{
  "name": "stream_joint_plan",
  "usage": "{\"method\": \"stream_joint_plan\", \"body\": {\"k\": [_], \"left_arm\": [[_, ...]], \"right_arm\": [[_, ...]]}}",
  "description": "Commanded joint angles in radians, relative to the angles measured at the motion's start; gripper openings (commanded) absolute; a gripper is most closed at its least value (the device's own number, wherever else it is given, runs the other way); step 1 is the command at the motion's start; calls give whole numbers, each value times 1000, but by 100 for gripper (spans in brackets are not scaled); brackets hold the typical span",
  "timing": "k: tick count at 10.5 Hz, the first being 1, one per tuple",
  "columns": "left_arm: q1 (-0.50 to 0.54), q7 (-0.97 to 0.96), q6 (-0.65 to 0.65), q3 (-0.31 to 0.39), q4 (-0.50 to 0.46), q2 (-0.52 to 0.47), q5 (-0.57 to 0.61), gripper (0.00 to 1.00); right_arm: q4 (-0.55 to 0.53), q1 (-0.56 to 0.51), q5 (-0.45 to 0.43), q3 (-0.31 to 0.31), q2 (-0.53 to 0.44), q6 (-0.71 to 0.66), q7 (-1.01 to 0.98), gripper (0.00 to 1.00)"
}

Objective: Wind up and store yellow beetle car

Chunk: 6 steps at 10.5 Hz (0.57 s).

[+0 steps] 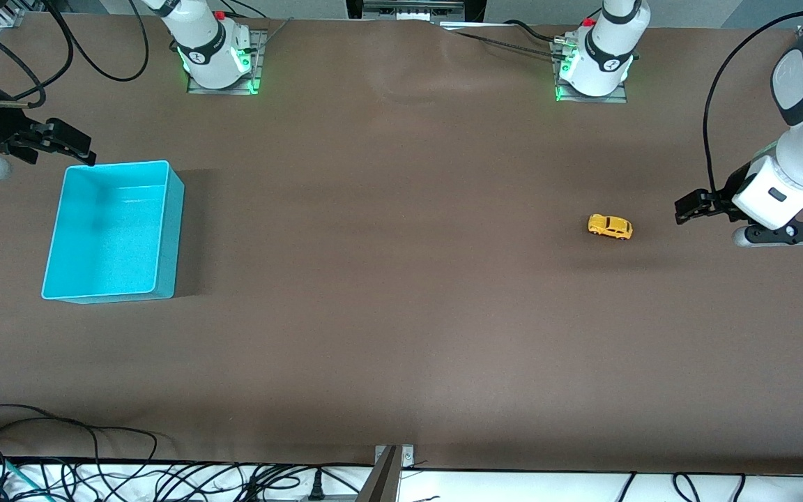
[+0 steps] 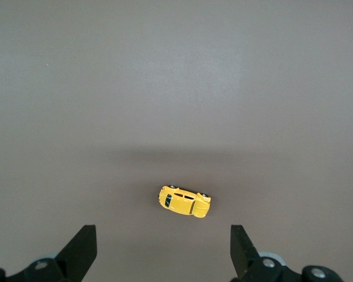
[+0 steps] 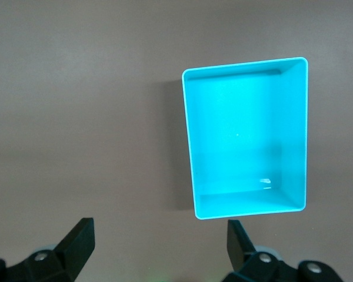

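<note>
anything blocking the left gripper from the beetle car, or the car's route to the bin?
Nothing visible. The yellow beetle car sits alone on bare table beside the open left gripper. Only open tabletop lies between it and the turquoise bin, by the open right gripper.

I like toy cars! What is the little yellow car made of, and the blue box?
The yellow beetle car looks like painted metal or hard plastic: its smooth shell catches light, but the pictures leave it open which. The turquoise bin looks like moulded plastic: thin even walls, rounded corners, a soft sheen inside.
</note>
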Motion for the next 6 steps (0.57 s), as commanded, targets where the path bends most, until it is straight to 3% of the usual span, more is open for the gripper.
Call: {"method": "stream_joint_plan", "body": {"k": [1,6], "left_arm": [[13,-39,-20,-8,20,6,-22,100],[14,-345,-21,-7,10,9,-22,100]], "right_arm": [[-8,1,-10,-3,-7,8,-2,100],[-8,1,-10,-4,-7,9,-2,100]]}}
